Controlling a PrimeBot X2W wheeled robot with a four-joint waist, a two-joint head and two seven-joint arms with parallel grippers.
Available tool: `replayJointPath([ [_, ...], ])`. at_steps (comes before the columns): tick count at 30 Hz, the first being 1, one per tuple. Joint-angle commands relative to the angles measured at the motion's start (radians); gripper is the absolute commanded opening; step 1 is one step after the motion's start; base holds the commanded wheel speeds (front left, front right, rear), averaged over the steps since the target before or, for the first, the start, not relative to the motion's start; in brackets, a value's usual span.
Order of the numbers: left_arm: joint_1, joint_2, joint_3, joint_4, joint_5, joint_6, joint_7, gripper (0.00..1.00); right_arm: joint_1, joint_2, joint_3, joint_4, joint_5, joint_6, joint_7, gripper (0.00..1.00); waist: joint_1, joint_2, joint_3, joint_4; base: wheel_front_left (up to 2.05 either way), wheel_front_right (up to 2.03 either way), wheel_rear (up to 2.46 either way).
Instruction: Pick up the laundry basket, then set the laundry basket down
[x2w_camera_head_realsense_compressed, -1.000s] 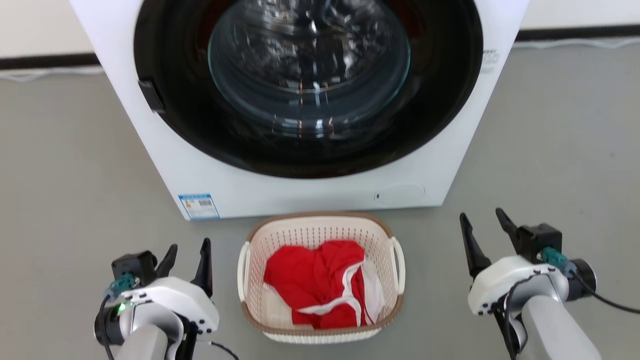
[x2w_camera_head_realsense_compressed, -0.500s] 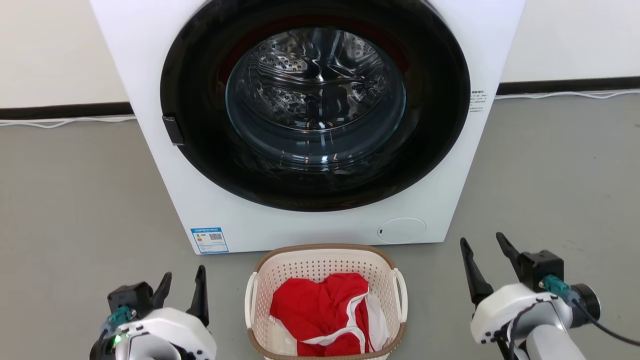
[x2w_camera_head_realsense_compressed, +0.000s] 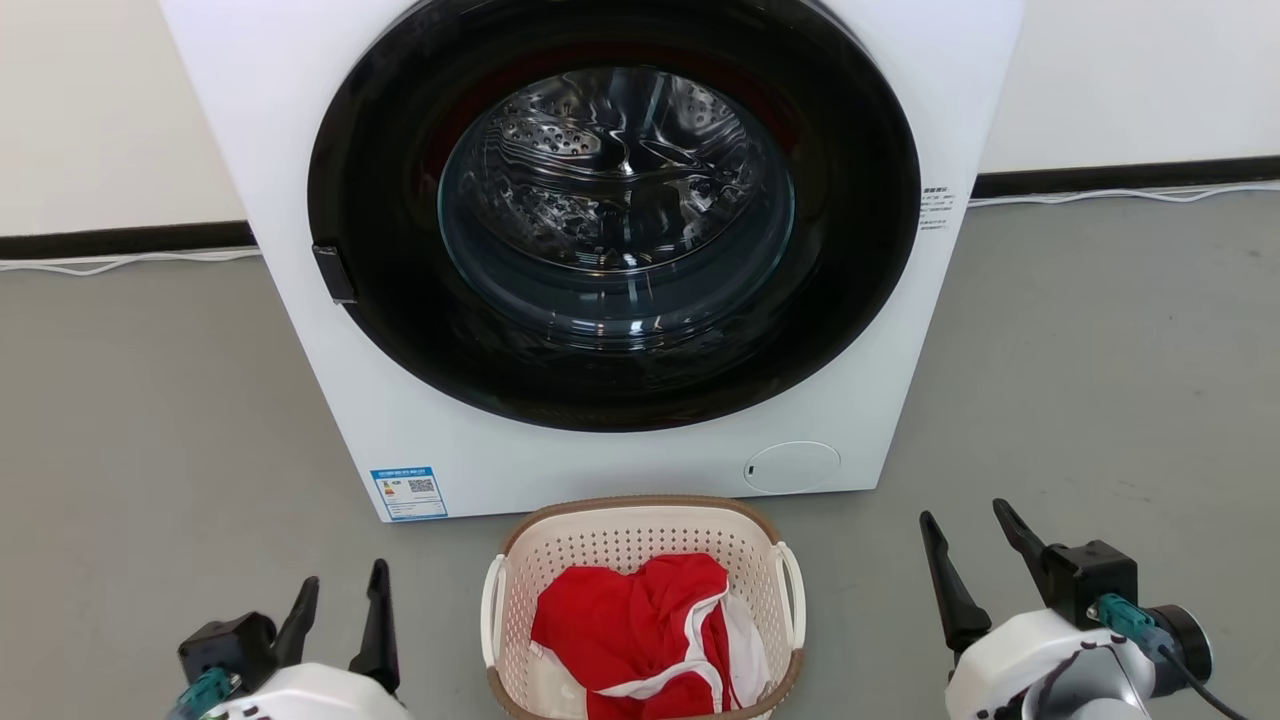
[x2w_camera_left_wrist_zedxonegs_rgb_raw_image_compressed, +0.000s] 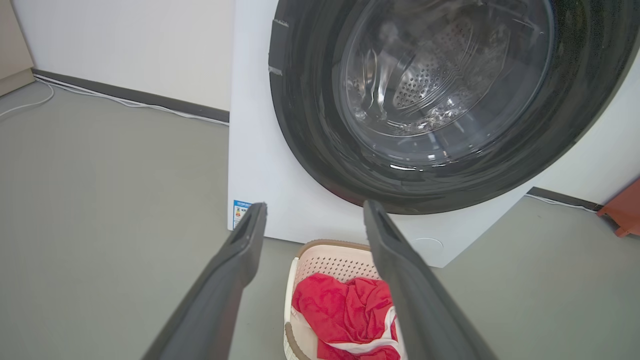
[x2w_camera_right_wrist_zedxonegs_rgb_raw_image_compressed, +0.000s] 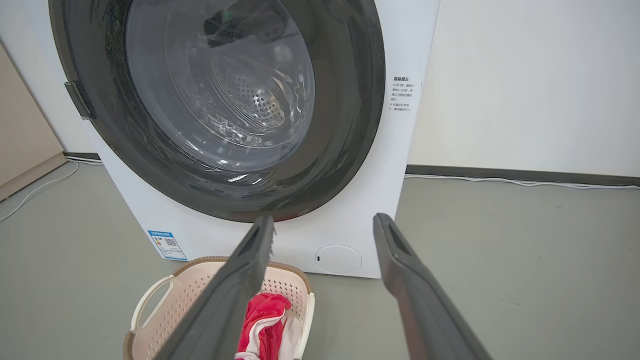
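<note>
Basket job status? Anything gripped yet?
Done: nothing yet. The basket sits on the floor in front of the washer, with a red cloth inside. In hand: the left gripper and right gripper are both open, one on each side of it, touching nothing. Left: grasp, lift, set down.

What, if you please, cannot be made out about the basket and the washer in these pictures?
- Laundry basket, head view: near rim and base cut off by the bottom edge.
- Head view: whatever lies beneath the red garment, hidden by it.
- Blue label on the washing machine, head view: print too small to read.
</note>
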Motion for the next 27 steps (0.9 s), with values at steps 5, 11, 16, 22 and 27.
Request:
replayJointPath([
  [5,0.031,0.023,0.049,-0.118,-0.017,0.032,0.018,1.00,0.015,0.001,0.015,-0.082,0.002,0.005,0.022,1.00,0.0000,-0.0001,-0.004,-0.006,0.00,0.00,0.00],
  [11,0.068,0.029,0.057,-0.177,-0.026,0.049,0.036,1.00,0.034,0.001,0.013,-0.111,0.007,0.005,0.036,1.00,0.0000,-0.0001,-0.003,-0.008,0.00,0.00,0.00],
  [16,0.098,0.019,0.025,-0.163,-0.025,0.050,0.043,0.00,0.056,0.001,-0.007,-0.089,0.000,0.000,0.035,0.00,0.0000,-0.0001,-0.002,-0.008,0.00,0.00,0.00],
  [22,0.115,0.000,0.024,-0.111,-0.043,0.047,0.049,0.00,0.079,0.004,-0.009,-0.036,0.021,0.000,0.041,0.00,0.0000,-0.0001,-0.001,-0.007,0.00,0.00,0.00],
  [27,0.108,-0.003,0.032,-0.112,-0.089,0.038,0.060,0.00,0.075,0.004,-0.014,-0.038,0.087,0.000,0.051,0.00,0.0023,-0.0001,-0.001,-0.005,0.00,0.00,0.00],
])
